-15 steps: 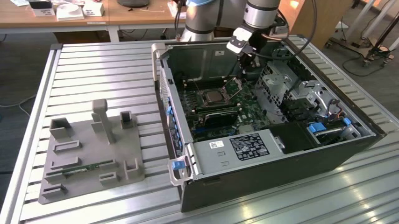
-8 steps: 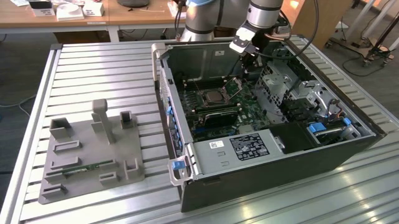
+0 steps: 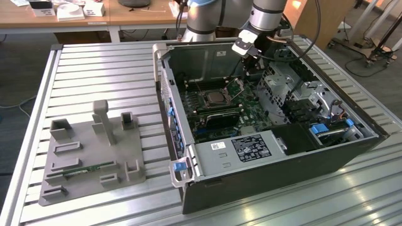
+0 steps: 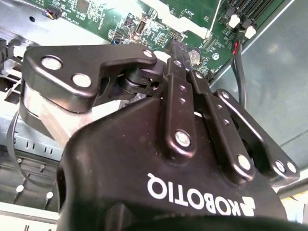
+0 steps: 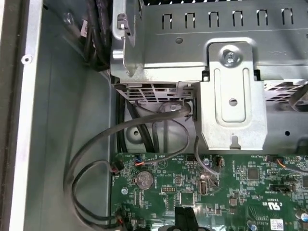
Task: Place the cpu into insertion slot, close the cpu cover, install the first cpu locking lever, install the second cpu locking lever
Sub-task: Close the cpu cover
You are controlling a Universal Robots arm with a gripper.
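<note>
Hovering inside the open computer case [image 3: 264,181], with the cpu seated and its cover not yet closed.

In the exterior view the gripper [image 3: 253,63] is hanging at upper centre, well apart from the cpu [image 3: 215,98] lying in the insertion slot [image 3: 204,94] at mid-frame. The cpu cover [image 3: 236,88] is standing raised beside it, so closing it looks the step in hand, calling for a descent onto that plate. In the second wrist view the gripper [image 4: 168,50] is looking pinched together on nothing. In the first wrist view it is sitting at bottom centre over the green motherboard [image 5: 231,183].
</note>
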